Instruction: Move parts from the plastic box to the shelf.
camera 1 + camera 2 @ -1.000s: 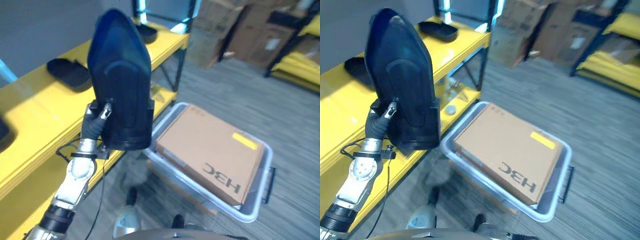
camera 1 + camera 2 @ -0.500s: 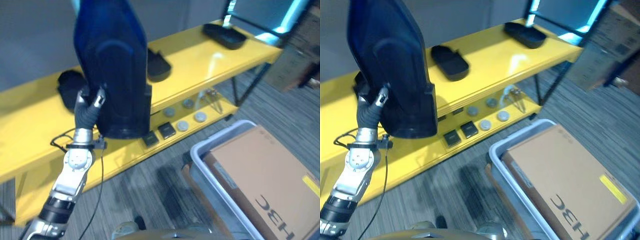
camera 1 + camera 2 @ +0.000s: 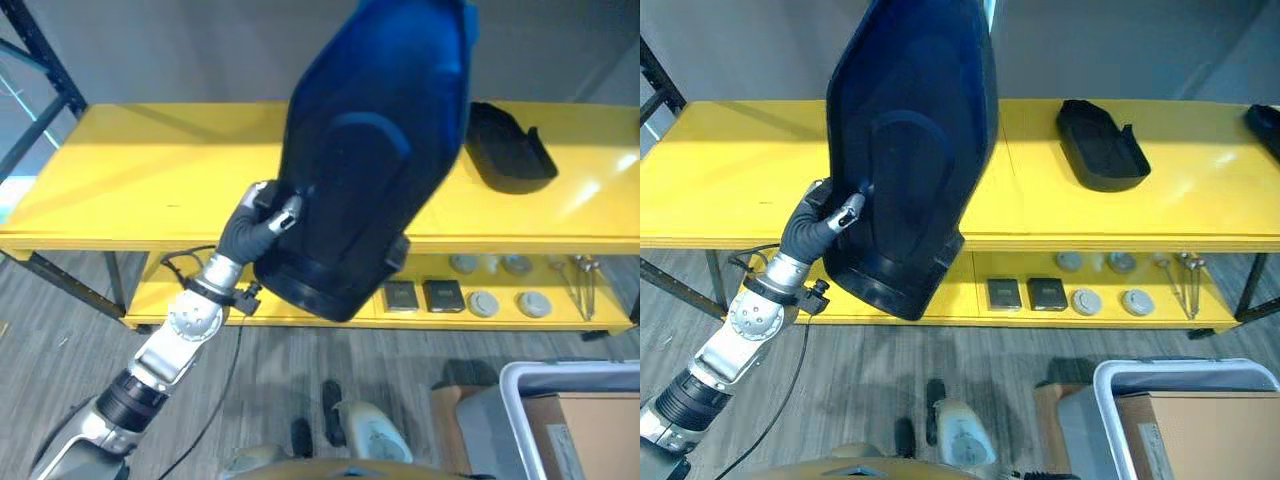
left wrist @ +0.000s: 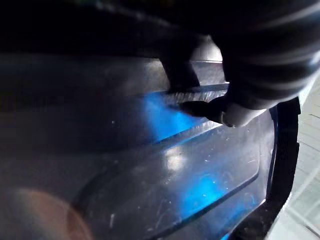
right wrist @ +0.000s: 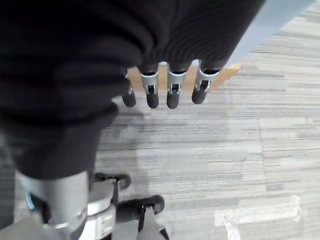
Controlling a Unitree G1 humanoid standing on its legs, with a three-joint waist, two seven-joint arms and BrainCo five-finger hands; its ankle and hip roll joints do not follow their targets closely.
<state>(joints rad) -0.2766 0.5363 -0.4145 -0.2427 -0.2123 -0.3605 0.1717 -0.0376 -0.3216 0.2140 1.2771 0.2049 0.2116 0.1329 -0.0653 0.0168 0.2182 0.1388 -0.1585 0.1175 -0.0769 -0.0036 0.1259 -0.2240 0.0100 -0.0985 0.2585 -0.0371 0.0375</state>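
Left eye view: left robot hand (image 3: 262,212), lower left of centre, clenched on the edge of a large dark blue moulded plastic part (image 3: 372,160), raised upright and tilted toward the upper right of the frame, in front of a long yellow shelf (image 3: 150,180). A second black moulded plastic part (image 3: 508,150) lying on the shelf top at upper right. Small round and square fittings (image 3: 440,296) on the lower shelf level beneath. Corner of a grey plastic box (image 3: 530,395) at lower right, with a brown cardboard carton (image 3: 598,436) inside.

Right eye view: same scene, the dark blue part at upper centre, overlapping the shelf edge, not yet resting on it; bare shelf surface to its left.

Left wrist view: dark-tipped fingers (image 4: 210,107) pressed against the glossy dark surface of the held part.

Right wrist view: right robot hand (image 5: 165,87) hanging idle above grey carpet floor (image 5: 240,150), fingers straight and relaxed, holding nothing.

Step in hand, by the look of it: carrying the part to the shelf, placement pending. Next move likely calls for lowering and laying the part flat on the bare stretch of shelf top, well clear of the black part, before loosening the grasp.
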